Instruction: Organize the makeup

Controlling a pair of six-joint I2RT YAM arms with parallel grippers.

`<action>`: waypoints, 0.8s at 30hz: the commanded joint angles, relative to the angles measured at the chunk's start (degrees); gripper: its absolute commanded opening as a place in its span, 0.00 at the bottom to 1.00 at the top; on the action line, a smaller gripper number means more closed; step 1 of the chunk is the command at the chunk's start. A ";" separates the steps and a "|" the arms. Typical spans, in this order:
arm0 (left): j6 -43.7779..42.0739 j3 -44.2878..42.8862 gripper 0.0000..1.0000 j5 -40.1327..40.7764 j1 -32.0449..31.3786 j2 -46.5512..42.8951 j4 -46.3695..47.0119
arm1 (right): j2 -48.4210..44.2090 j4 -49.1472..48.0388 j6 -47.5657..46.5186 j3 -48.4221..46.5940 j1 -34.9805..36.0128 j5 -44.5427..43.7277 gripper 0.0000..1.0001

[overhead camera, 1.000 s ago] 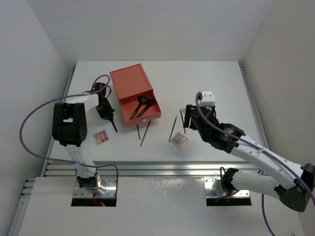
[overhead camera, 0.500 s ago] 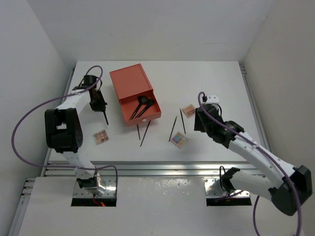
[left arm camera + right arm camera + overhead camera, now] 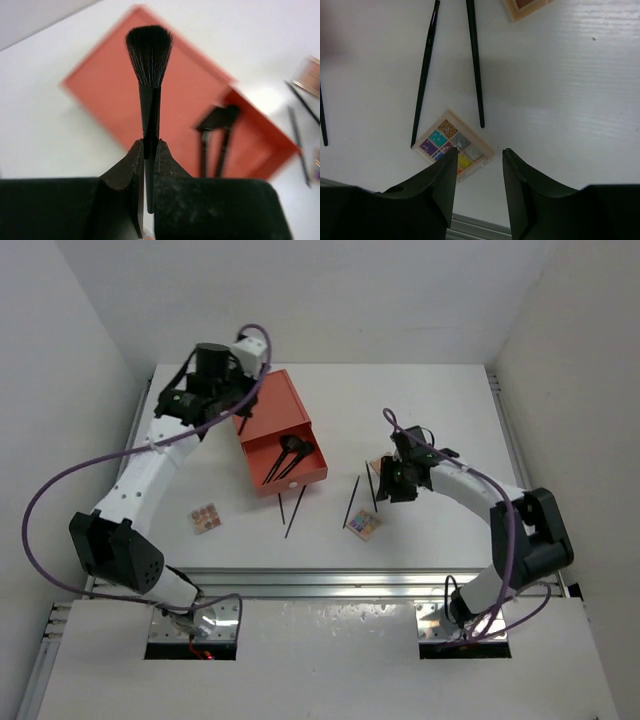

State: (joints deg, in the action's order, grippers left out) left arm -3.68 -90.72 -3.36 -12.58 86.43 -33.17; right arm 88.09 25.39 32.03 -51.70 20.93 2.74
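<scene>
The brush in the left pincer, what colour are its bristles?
Black, same as the brush handle; clearest in the left wrist view.

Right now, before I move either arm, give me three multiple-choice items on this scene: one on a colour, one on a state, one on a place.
1. What colour is the drawer box?
A. blue
B. orange-red
C. green

2. How is the left gripper?
A. wide open and empty
B. shut on a black makeup brush
C. shut on a palette

3. Where is the multicoloured eyeshadow palette?
A. inside the drawer box
B. in the left gripper
C. flat on the table, close by the right gripper

Answers:
1 B: the top view shows its orange-red top and open drawer.
2 B: the left wrist view shows both fingers pressed on the brush handle.
3 C: the right wrist view shows it lying on the white table, with nothing between the parted fingers.
</scene>
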 commanded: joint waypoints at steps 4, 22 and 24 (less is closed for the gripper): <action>-4.40 0.37 0.00 -3.15 -9.65 5.05 -3.83 | 10.41 -2.01 -1.62 -10.33 -1.33 5.08 0.40; -9.32 11.70 0.00 3.35 -14.85 8.85 1.53 | 24.32 -0.25 -8.56 -19.92 1.13 -1.34 0.43; -7.84 12.49 0.00 3.36 -14.15 7.97 1.53 | 24.76 -0.34 -8.39 -20.28 0.96 -1.25 0.46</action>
State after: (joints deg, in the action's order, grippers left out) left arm -11.77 -79.15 -1.45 -27.73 96.64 -33.58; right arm 112.29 24.23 25.26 -69.65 21.39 2.85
